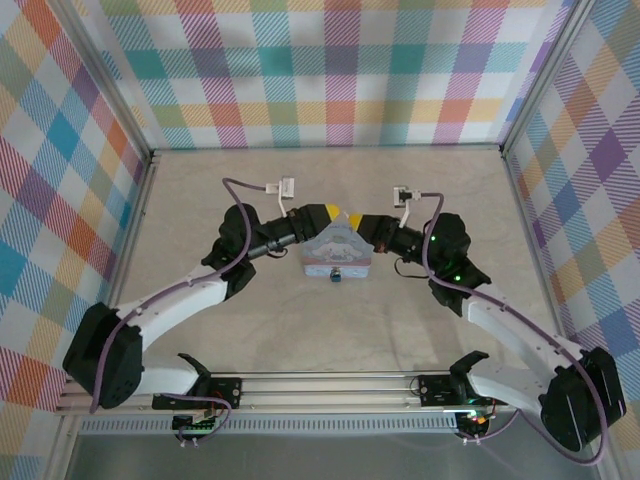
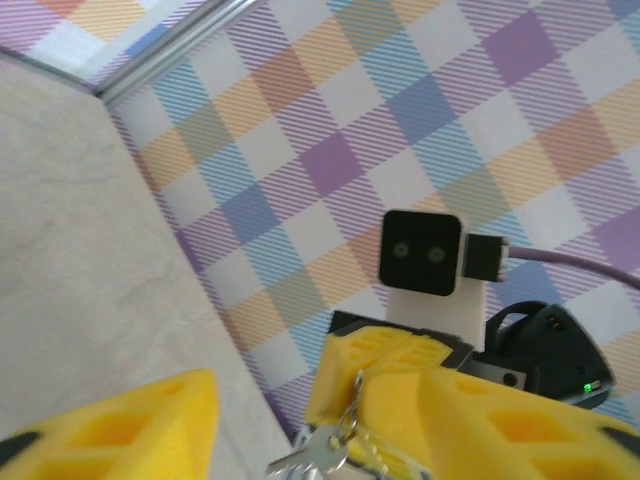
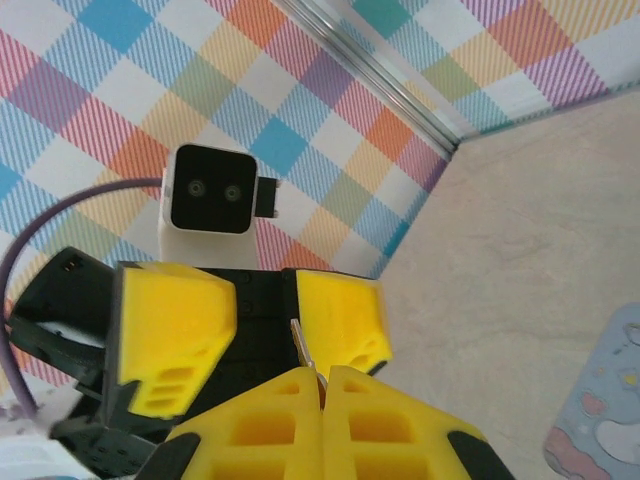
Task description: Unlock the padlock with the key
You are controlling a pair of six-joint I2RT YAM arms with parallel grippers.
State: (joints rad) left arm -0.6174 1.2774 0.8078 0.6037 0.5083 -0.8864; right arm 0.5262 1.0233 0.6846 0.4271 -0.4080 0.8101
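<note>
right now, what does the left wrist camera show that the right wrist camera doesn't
Left wrist view: the right gripper seen head-on, shut, with a key ring and silvery metal dangling under it.
Right wrist view: the left gripper, open; a thin key pinched between the right arm's own fingers; a corner of the pale blue tin.
Both: the checked wall, the beige table, and the opposite arm's wrist camera.

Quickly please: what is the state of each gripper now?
Left gripper: open, holding nothing.
Right gripper: closed on the key.
</note>
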